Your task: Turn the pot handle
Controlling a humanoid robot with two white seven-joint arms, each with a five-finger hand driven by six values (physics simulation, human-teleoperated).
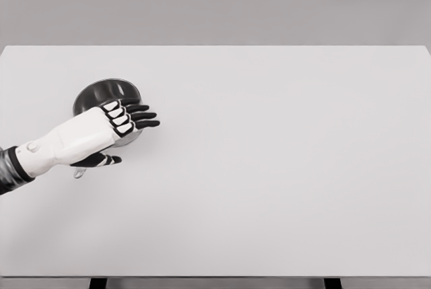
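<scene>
I see the pot [101, 92] on the bench [283, 168], far left. My left hand [111, 126] hovers over its near rim, fingers [143, 115] extended, holding nothing. The handle is mostly hidden; rotation appears not yet done.

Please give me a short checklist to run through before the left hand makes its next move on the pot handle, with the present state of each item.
1. Pot stands upright on the table: ok.
2. Left hand is over the pot's near side: ok.
3. Handle located: only a small metal tip shows below the thumb; cannot tell its full line.
4. Fingers closed on the handle: not ok, they are stretched out over the pot.
5. Thumb contact with the handle: cannot tell.
6. Right arm out of the way: ok, not in view.
</scene>
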